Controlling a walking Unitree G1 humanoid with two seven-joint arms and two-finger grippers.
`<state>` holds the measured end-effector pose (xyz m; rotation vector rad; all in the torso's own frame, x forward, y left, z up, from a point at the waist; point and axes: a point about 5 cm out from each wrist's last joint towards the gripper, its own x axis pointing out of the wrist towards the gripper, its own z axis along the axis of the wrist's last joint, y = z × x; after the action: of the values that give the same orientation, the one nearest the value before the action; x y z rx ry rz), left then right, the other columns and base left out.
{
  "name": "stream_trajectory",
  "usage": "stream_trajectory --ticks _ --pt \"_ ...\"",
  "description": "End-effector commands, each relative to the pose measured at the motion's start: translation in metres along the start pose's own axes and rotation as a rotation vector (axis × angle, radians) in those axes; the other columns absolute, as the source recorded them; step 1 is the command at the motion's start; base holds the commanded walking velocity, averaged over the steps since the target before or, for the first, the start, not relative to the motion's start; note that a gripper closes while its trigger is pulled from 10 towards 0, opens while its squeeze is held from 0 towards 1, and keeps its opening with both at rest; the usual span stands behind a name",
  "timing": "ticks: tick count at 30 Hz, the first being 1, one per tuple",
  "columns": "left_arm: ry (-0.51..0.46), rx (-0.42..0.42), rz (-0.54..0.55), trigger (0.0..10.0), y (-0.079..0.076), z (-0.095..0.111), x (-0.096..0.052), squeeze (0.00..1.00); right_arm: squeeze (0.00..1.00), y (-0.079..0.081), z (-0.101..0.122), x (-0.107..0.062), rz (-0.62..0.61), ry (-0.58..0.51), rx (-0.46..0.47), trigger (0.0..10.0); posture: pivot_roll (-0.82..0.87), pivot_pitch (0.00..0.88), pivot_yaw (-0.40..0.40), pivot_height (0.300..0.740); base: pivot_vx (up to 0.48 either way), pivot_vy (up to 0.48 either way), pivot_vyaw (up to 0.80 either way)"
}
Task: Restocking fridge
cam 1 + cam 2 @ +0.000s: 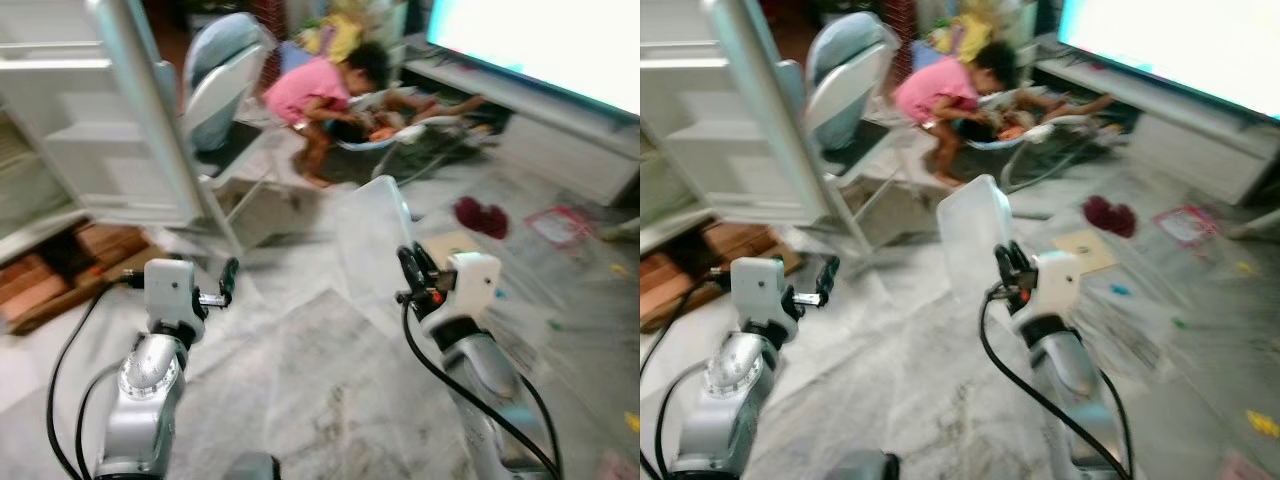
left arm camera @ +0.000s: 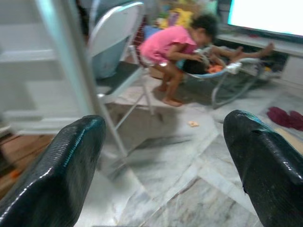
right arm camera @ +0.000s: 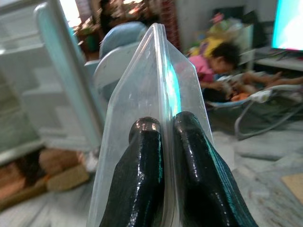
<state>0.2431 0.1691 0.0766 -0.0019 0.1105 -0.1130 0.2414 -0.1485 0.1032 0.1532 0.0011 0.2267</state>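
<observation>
Landmark: open fridge door (image 1: 140, 130), white, tall, at your far left. Blurred frames.

1 left gripper (image 1: 229, 282), just right of door's foot, 2 glossy black fingers (image 2: 66, 175) spread wide, nothing held.

1 folding chair (image 1: 225, 90) w/ grey metal frame, right of door.

1 right gripper (image 1: 1008, 268), well right of door, fingers pinched tight on 1 clear plastic container (image 1: 975, 235), flat, rounded corners, upright.

1 person in pink top (image 1: 315, 95) bent over 1 bouncer, beyond chair. Floor pale marble.

Bright daylit room, heavy motion blur, blown-out screen (image 1: 560, 40).
</observation>
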Motion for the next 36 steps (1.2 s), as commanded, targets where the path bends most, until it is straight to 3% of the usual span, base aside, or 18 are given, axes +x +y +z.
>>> stream_trajectory --ticks 1,5,12,18,23,28,36 --pt "-0.006 0.009 -0.017 10.0 -0.001 0.002 -0.003 0.00 0.00 -0.003 0.007 -0.002 -0.013 -0.026 -0.012 10.0 -0.02 0.018 -0.001 0.740 0.000 0.000 0.80" --pt "-0.007 0.006 -0.026 10.0 -0.003 0.003 -0.002 0.00 0.00 -0.002 0.003 -0.001 -0.004 -0.009 -0.012 10.0 -0.01 0.020 -0.006 0.740 0.000 0.000 0.80" --pt "-0.037 -0.013 -0.056 10.0 -0.005 0.006 0.005 0.00 0.00 0.004 0.010 0.006 0.026 -0.036 -0.026 10.0 -0.02 0.013 -0.010 0.740 0.000 0.421 0.71" --pt "-0.071 0.007 -0.072 10.0 -0.009 0.011 0.006 0.00 0.00 -0.003 0.012 0.007 -0.002 -0.035 -0.013 10.0 -0.02 0.024 -0.009 0.740 0.000 0.480 0.00" --pt "-0.072 0.017 -0.067 10.0 -0.008 0.009 0.006 0.00 0.00 0.000 0.010 0.006 0.014 -0.027 0.004 10.0 -0.02 0.025 -0.010 0.740 0.000 0.480 0.00" --pt "-0.026 0.000 -0.045 10.0 -0.008 0.004 0.008 0.00 0.00 -0.002 0.004 0.008 -0.021 0.007 -0.006 10.0 -0.02 0.023 -0.010 0.740 0.000 0.480 0.00" --pt "-0.045 0.020 -0.067 10.0 -0.009 0.006 0.009 0.00 0.00 -0.007 -0.001 0.010 -0.054 0.037 -0.117 10.0 -0.01 0.026 -0.012 0.740 0.000 0.480 0.00"
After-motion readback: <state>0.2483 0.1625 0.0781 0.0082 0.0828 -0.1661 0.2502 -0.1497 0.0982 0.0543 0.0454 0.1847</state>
